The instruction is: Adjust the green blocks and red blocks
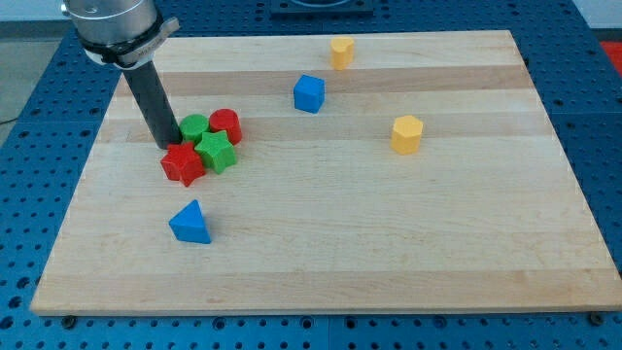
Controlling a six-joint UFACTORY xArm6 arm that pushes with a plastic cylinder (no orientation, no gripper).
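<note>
A tight cluster sits at the view's left: a green round block (194, 126), a red cylinder (225, 125), a green star-shaped block (218, 152) and a red star-shaped block (183, 163). They touch one another. My tip (168, 146) is at the cluster's left edge, right beside the green round block and just above the red star block. The dark rod rises from it to the view's top left.
A blue triangular block (190, 223) lies below the cluster. A blue cube (309, 93) sits at upper centre. A yellow block (341, 51) is near the top edge and a yellow hexagonal block (407, 134) at the right. The wooden board (389, 243) ends in blue pegboard.
</note>
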